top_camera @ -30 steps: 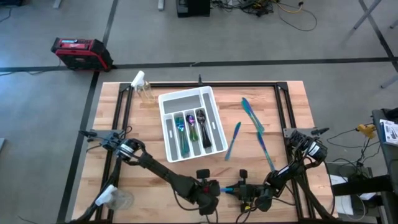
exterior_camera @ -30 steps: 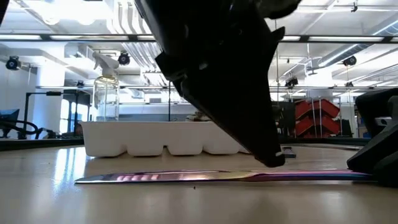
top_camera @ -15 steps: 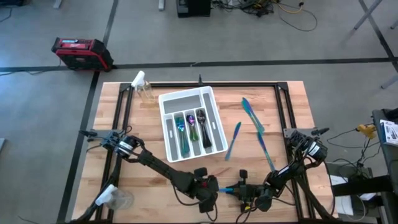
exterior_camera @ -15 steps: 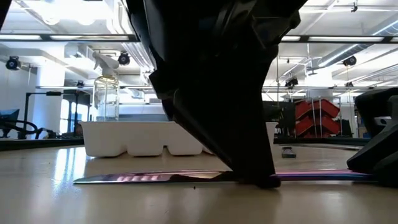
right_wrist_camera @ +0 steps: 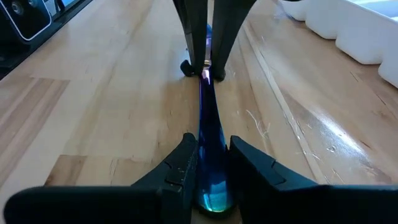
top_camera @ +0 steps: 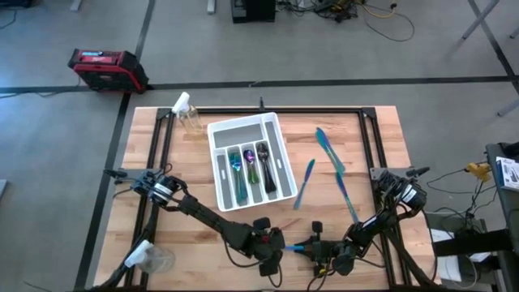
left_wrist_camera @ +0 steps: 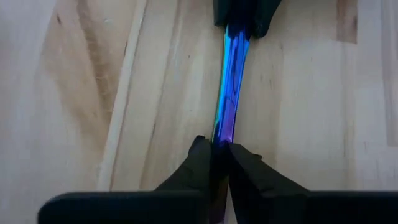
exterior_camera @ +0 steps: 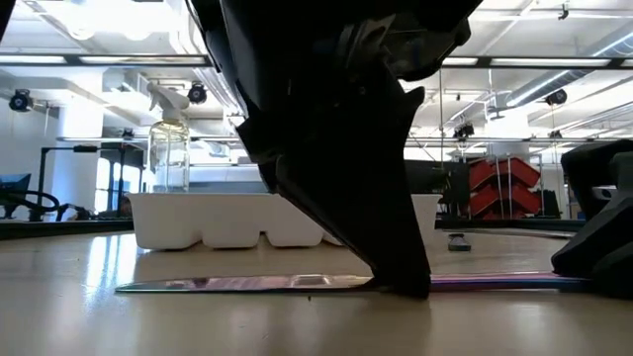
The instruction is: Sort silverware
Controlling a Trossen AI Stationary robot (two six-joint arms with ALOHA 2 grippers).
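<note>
A slim iridescent blue-purple knife point(top_camera: 293, 246) of the silverware lies flat on the table near its front edge. My left gripper point(top_camera: 274, 243) is shut on it, and my right gripper point(top_camera: 313, 249) is shut on its right end. In the low view the knife point(exterior_camera: 247, 284) stretches across the table with my left gripper point(exterior_camera: 401, 285) standing on it. Three more pieces point(top_camera: 328, 151) lie on the table right of the white tray point(top_camera: 272, 130). Several pieces point(top_camera: 248, 169) lie in the tray's compartments. My left gripper pinches the knife between its two fingers, past mid-length toward the right-hand end point(left_wrist_camera: 220, 135). The fingers point(exterior_camera: 396, 267) come down from above at a slant and stand across it. The knife lies flat on the table. My right gripper has the knife's right-hand end point(right_wrist_camera: 209, 177) between its two fingers point(right_wrist_camera: 181, 163). The fingers reach in low and level from the table's right side and lie along the knife. That end rests at table height.
A clear spray bottle point(top_camera: 186, 113) stands at the tray's far left corner. Another clear spray bottle point(top_camera: 151, 259) sits at the near left corner. A dark frame point(top_camera: 369, 138) runs round the table. A red case point(top_camera: 105, 69) sits on the floor beyond.
My left gripper has come down onto the knife: a second ago its fingertips hung above the table, and now they stand at the knife. The knife and my right gripper have stayed where they were.
</note>
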